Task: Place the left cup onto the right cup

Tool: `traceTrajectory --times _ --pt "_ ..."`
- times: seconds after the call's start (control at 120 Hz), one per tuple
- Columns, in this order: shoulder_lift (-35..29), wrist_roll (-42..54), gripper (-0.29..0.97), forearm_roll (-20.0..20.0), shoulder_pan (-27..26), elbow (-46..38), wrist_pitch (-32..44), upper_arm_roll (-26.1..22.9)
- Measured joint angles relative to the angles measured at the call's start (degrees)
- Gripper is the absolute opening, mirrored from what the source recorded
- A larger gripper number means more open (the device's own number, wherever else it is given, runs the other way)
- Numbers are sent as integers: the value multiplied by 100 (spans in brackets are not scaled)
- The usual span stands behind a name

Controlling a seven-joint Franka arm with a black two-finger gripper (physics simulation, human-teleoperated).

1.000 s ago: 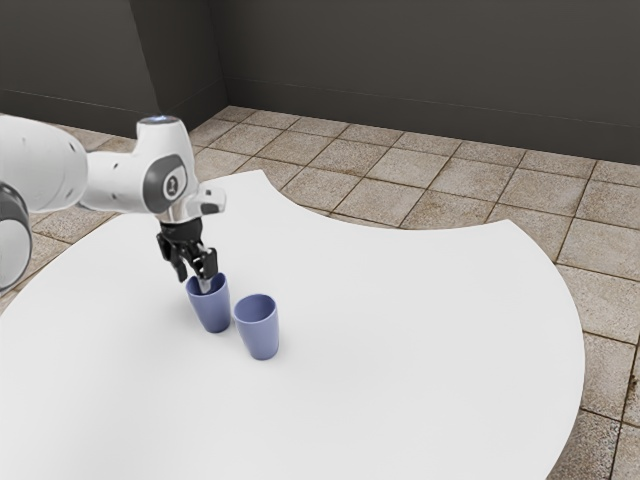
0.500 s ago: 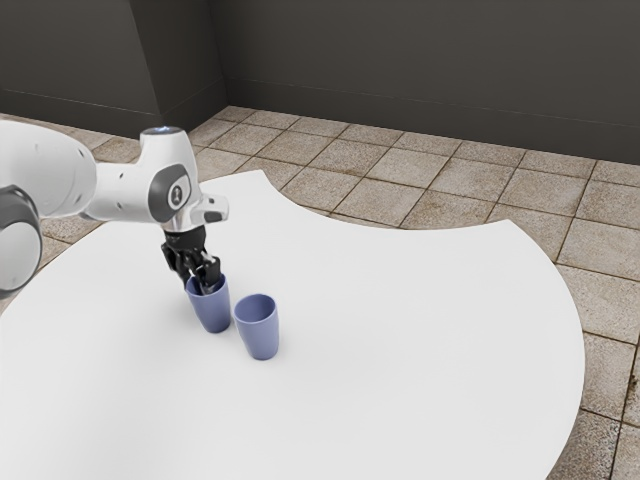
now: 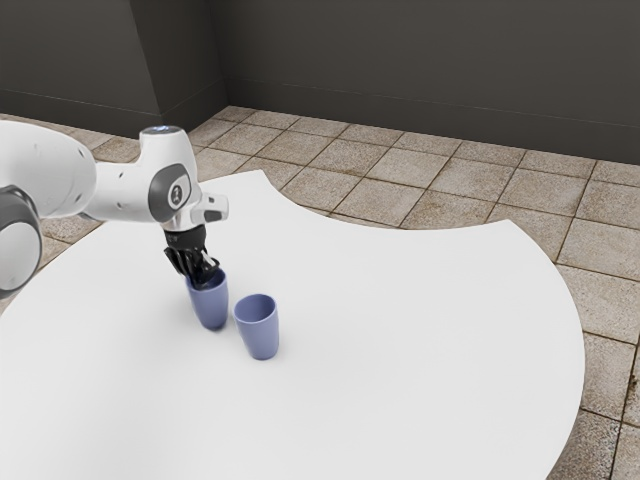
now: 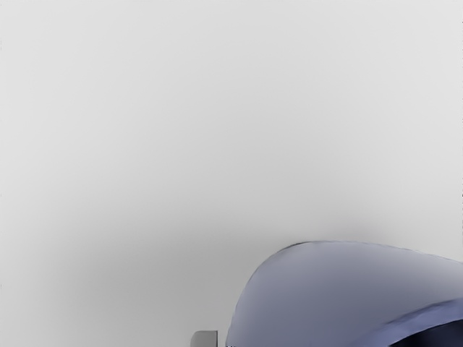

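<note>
Two blue cups stand side by side on the white table (image 3: 400,330). The left cup (image 3: 209,302) is under my black gripper (image 3: 204,274), which comes straight down on its rim. One finger is inside the cup and the other outside, pinching the near wall. The right cup (image 3: 257,326) stands free, just to the exterior view's right of the held one, with its mouth up. In the wrist view the left cup (image 4: 347,296) bulges large right under my hand, over bare table.
The round table's edge curves along the back and the exterior view's right, with tiled floor (image 3: 480,180) beyond it. Dark walls (image 3: 400,50) stand far behind.
My hand has sunk a little lower onto the left cup's rim and the fingers have drawn in on its wall. Neither cup has shifted.
</note>
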Motion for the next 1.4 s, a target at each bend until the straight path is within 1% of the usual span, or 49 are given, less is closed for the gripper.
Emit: traceTrajectory --times 0.133,0.267,0.483,0.667,1.025,1.4 --pt "-65 -6 -9 19 0 -3 0 -7" --pt "-261 -18 -9 44 0 -43 -28 -8" --pt "-755 -30 -10 68 -22 -298 -98 -10" --pt "-1145 -34 -10 74 -64 -386 -334 -20" --pt "-1914 -29 -10 129 -412 -570 -805 -26" --pt "-2084 -17 -10 146 -656 -568 -921 -58"
